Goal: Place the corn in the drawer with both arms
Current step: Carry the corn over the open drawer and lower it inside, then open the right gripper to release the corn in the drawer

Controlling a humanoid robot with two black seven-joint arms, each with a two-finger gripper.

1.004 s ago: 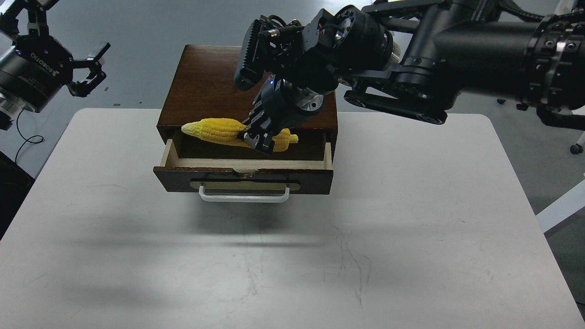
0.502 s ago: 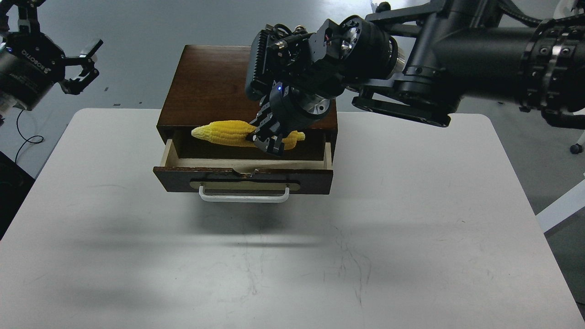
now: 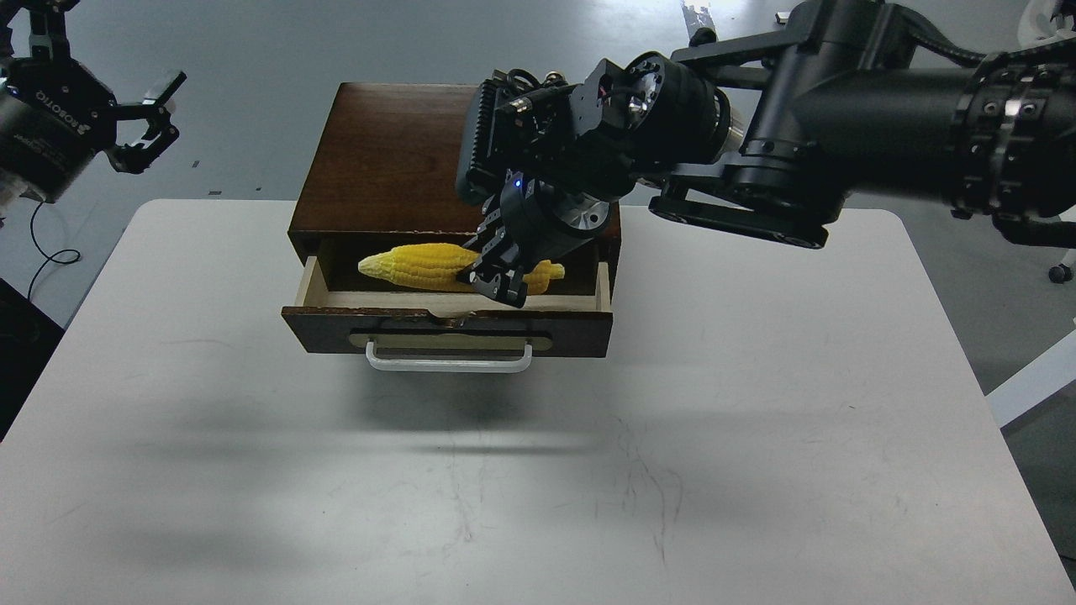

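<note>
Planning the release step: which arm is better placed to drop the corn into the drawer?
Right: the right gripper holds the corn over the open drawer. The left gripper hangs open far off.

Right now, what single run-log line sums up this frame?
right tool: shut on bright yellow ribbed toy corn cob | corn: over open dark brown wooden drawer | left tool: open, away

The right arm [image 3: 883, 101] enters from the upper right edge and stretches leftward across the view, thick and black, with cables along its joints. Its wrist bends downward, ending in the right gripper [image 3: 498, 273], whose fingers point down and are clamped around something held between them. The left gripper [image 3: 143, 118] sits raised at the upper left corner, far from the other, its two fingers spread apart and holding nothing.
</note>
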